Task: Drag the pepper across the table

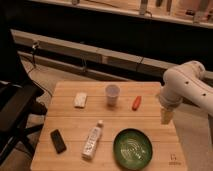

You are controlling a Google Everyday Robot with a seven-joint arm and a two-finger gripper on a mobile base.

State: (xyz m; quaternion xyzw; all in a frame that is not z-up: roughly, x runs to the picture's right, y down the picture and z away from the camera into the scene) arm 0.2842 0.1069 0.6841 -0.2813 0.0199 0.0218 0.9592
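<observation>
Green bowl [132, 148] sat near the claw [166, 116]. Pepper [136, 103] lay untouched on the counter [65, 115], between claw and cup [112, 94]. Claw's grip could not be told. Reaching step: next, it needed lowering beside the pepper.

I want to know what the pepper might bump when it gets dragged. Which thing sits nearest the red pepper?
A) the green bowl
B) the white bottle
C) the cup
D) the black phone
C: the cup stands right beside the pepper, apart from it, and the other three lie farther off. The gripper hangs on the pepper's other side, not touching it.
</observation>
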